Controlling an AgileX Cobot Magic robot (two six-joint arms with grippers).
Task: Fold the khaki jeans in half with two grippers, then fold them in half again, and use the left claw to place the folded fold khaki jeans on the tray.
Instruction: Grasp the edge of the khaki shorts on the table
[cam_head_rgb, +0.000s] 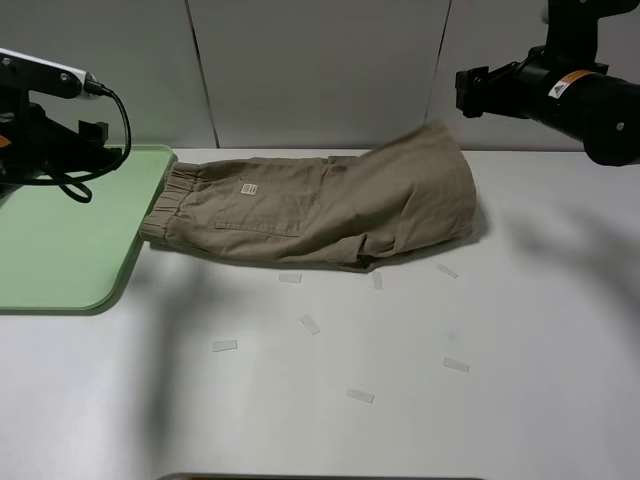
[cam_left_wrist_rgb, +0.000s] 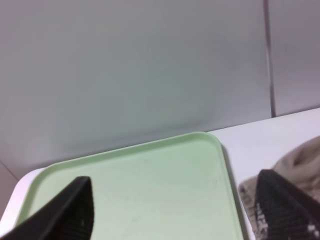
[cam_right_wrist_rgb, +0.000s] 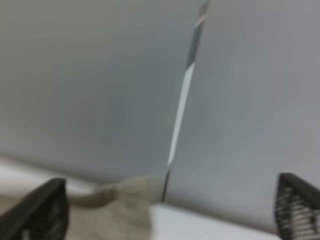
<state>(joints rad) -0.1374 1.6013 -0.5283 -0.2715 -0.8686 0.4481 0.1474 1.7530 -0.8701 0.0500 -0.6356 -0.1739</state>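
Observation:
The khaki jeans (cam_head_rgb: 320, 205) lie folded lengthwise at the back of the white table. Their gathered waistband (cam_head_rgb: 170, 205) touches the right edge of the pale green tray (cam_head_rgb: 60, 240), and their right end (cam_head_rgb: 430, 150) bulges up, blurred. My left arm (cam_head_rgb: 50, 130) hovers over the tray's far side. In its wrist view my left gripper (cam_left_wrist_rgb: 175, 200) is open and empty above the tray (cam_left_wrist_rgb: 140, 175), with the jeans (cam_left_wrist_rgb: 295, 170) to one side. My right arm (cam_head_rgb: 570, 90) is raised beyond the jeans' right end. My right gripper (cam_right_wrist_rgb: 170, 200) is open and empty, with the jeans (cam_right_wrist_rgb: 125, 205) below it.
Several small white tape strips (cam_head_rgb: 310, 324) are scattered on the table in front of the jeans. Grey wall panels (cam_head_rgb: 320, 70) close off the back. A dark edge (cam_head_rgb: 300, 477) shows at the table's front.

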